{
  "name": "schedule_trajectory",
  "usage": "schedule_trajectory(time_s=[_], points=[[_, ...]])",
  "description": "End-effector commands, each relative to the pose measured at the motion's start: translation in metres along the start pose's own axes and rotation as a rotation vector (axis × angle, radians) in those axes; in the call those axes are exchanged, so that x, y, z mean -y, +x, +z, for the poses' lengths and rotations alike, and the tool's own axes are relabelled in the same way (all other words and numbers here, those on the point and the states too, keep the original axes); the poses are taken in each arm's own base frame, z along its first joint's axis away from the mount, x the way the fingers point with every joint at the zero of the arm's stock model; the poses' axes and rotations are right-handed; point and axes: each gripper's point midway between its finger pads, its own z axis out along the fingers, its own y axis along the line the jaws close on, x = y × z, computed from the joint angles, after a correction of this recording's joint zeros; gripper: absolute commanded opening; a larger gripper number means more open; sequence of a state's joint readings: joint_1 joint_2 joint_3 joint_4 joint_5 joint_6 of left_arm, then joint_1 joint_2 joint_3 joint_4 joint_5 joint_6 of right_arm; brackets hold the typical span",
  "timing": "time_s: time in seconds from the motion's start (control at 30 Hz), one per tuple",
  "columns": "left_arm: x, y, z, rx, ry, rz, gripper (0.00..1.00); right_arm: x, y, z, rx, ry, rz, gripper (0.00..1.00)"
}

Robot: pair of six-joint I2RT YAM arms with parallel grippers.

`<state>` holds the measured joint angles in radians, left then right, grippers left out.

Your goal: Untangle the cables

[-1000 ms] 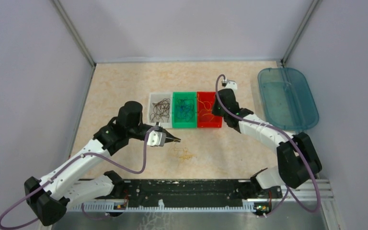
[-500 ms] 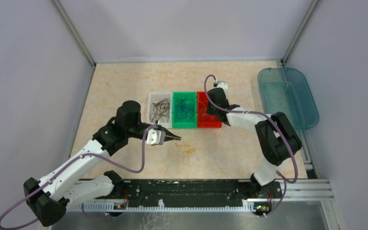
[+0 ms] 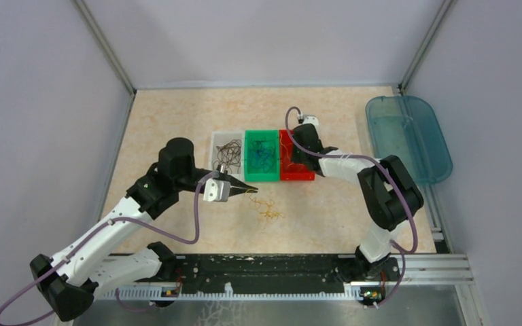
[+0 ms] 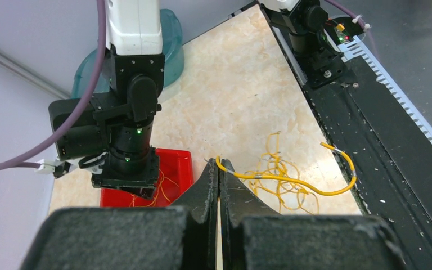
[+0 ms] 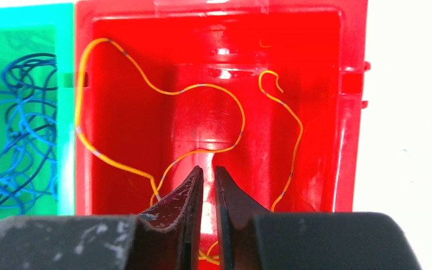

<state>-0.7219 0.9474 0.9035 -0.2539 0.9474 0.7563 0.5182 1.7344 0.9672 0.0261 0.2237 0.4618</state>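
Observation:
My left gripper (image 4: 219, 166) is shut on one end of a yellow cable (image 4: 292, 181), which arcs to the right above the table. Beneath it a loose tangle of yellow cables (image 3: 269, 215) lies on the table. In the top view the left gripper (image 3: 253, 191) hovers just left of and above that tangle. My right gripper (image 5: 208, 169) points down into the red bin (image 5: 349, 112), its jaws a narrow slit apart with nothing between the tips. Thin yellow cables (image 5: 202, 90) lie on that bin's floor. Blue cables (image 5: 17, 129) fill the green bin (image 5: 64, 50) beside it.
Three small bins stand in a row mid-table: a white bin (image 3: 214, 153) with brown cables, the green bin (image 3: 262, 178) and the red bin (image 3: 299, 176). A teal translucent tub (image 3: 408, 139) lies at the right edge. The black base rail (image 3: 265, 265) runs along the near edge.
The right arm swung left and down over the red bin, and its jaws closed, then parted slightly. The left gripper rose a little, drawing a yellow cable out of the tangle.

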Motion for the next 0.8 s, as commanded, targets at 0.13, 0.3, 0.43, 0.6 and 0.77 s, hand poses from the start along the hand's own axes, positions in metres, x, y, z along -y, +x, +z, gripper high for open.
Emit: schedule_trajectory(time_s=[0.13,0.3,0.43,0.6,0.77], points=[[-0.009,-0.023,-0.001,0.049,0.001,0.037,0.0,-0.037,-0.125,-0.076,0.363,-0.153,-0.039,0.46],[-0.006,-0.02,-0.001,0.044,0.01,0.008,0.0,-0.056,-0.156,-0.116,0.5,-0.284,-0.066,0.87],[-0.006,-0.02,0.0,0.047,0.006,-0.041,0.0,-0.073,-0.152,-0.167,0.611,-0.477,-0.096,0.99],[-0.005,-0.013,0.001,0.038,-0.012,-0.104,0.0,-0.092,-0.104,-0.244,0.704,-0.843,-0.164,0.99],[-0.007,-0.007,0.003,0.024,-0.021,-0.09,0.0,-0.11,-0.03,-0.299,0.599,-1.237,-0.256,0.97]])
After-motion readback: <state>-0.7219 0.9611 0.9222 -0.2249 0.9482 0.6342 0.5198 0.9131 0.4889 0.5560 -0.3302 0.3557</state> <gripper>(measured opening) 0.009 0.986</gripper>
